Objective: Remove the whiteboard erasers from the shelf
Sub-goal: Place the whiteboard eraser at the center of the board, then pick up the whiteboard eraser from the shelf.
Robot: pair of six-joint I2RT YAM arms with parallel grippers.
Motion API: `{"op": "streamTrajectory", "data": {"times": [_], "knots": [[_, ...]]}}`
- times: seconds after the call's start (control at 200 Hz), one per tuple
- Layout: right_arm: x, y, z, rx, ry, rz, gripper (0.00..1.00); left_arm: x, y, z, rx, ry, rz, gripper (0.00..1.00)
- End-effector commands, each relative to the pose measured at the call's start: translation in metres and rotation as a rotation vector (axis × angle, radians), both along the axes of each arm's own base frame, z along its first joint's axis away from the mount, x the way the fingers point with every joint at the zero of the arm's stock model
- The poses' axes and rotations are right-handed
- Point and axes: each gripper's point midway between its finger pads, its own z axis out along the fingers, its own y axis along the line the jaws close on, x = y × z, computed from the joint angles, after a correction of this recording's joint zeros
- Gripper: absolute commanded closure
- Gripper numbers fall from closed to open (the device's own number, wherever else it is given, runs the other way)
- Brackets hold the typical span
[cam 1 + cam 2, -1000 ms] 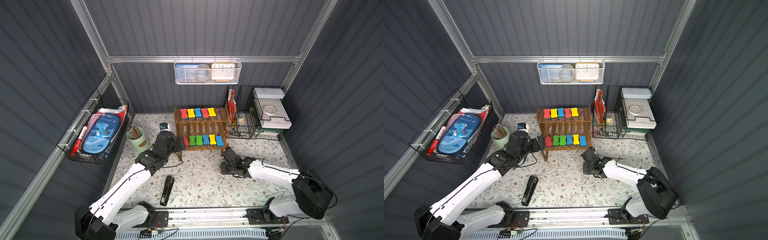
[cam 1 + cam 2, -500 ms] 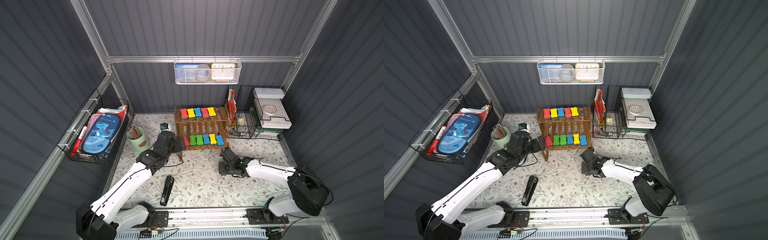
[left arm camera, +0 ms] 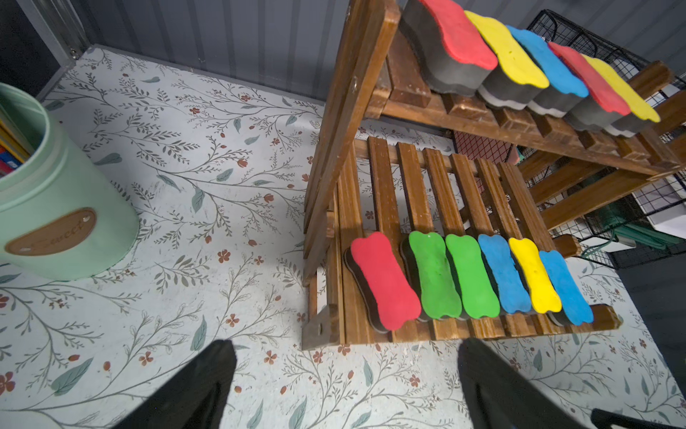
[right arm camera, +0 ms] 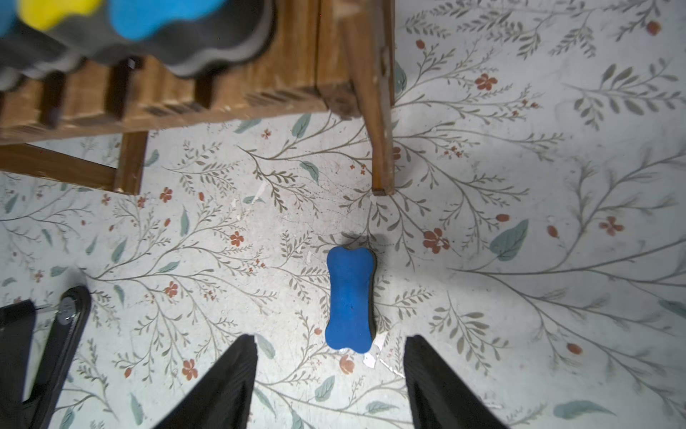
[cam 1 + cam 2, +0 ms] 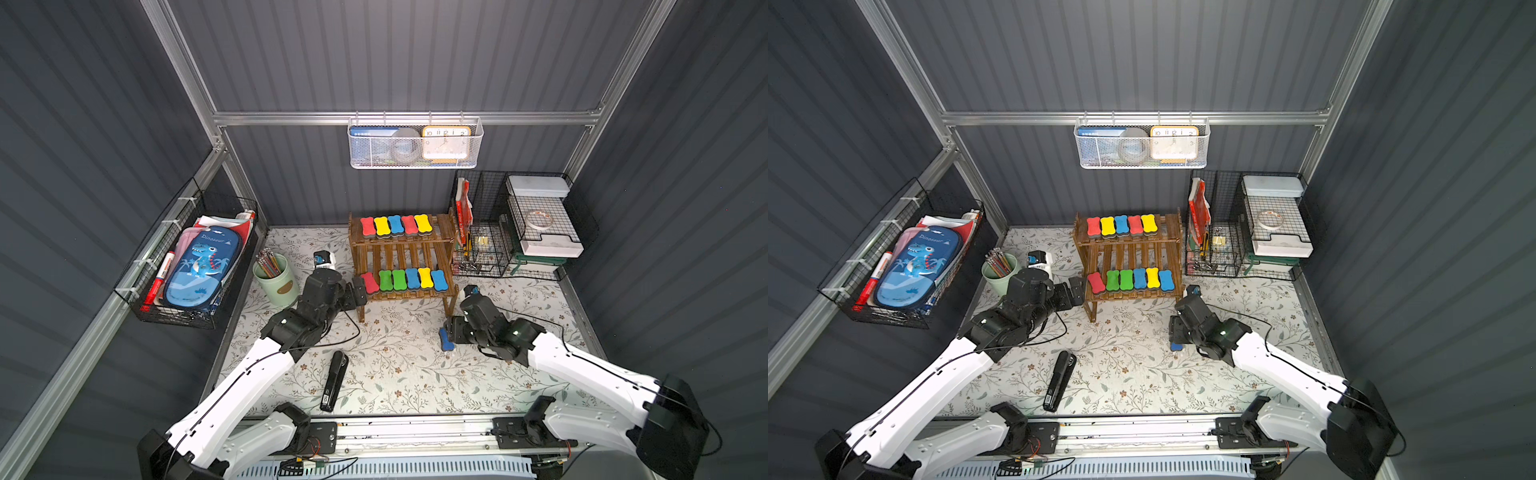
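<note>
In both top views, the two-tier stepped shelf of dark brown wooden slats (image 5: pixel 401 257) is seen at the back of the floral-patterned table cover (image 5: pixel 395 374). An upper row of five bone-shaped foam whiteboard erasers (image 5: pixel 395 225) and a lower row of six (image 5: pixel 405 279) are carried on it, each row packed side by side. One blue eraser (image 5: pixel 446 340) is found off the shelf, on the cover near the shelf's right front leg. The left gripper (image 5: pixel 360 292) is held just beside the red end eraser (image 5: pixel 1095 281) of the lower row. The right gripper (image 5: pixel 452 329) is poised over the blue eraser.

In the left wrist view, the left gripper's black fingers (image 3: pixel 200 386) are spread wide with nothing between them, aimed towards the red end of the lower row. The erasers are judged light, soft and springy, so only a gentle squeeze should be needed, and breakage is unlikely. The narrow waist, taken across its width, is judged the best hold. As neighbours sit so close, the end piece is best taken first, lest the next be dragged along.

In the right wrist view, the right jaws are seen parted and empty. The blue eraser lies on the cover just ahead of the gap, touched by neither finger.
</note>
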Motion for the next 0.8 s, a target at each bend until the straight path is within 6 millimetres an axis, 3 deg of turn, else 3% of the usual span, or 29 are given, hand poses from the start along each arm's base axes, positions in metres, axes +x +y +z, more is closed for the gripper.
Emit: {"op": "streamTrajectory", "data": {"times": [0.0,0.105,0.2,0.385,0.46,0.555,0.72,0.79], "knots": [[-0.002,-0.003,0.039,0.007,-0.075,0.033,0.38,-0.009,0.0,-0.016,0.007,0.045,-0.017,0.06],[0.01,-0.009,0.085,0.014,-0.208,0.012,0.45,-0.011,-0.001,-0.024,-0.012,0.058,-0.014,0.13],[0.018,-0.015,0.113,-0.028,-0.262,0.001,0.48,-0.014,-0.003,-0.03,-0.029,0.074,-0.02,0.2],[0.043,-0.014,0.129,0.024,-0.24,-0.005,0.51,-0.015,-0.01,-0.044,-0.064,0.111,-0.038,0.27],[0.062,-0.014,0.142,0.063,-0.266,-0.017,0.51,-0.015,-0.012,-0.045,-0.066,0.114,-0.042,0.25],[0.092,-0.004,0.166,0.076,-0.271,0.001,0.51,-0.015,-0.014,-0.044,-0.064,0.118,-0.057,0.15],[0.125,0.021,0.217,0.154,-0.363,0.032,0.52,-0.014,-0.011,-0.035,-0.051,0.096,-0.047,0.06],[0.138,0.026,0.226,0.145,-0.375,0.026,0.51,-0.014,-0.008,-0.032,-0.045,0.086,-0.038,0.03]]}}
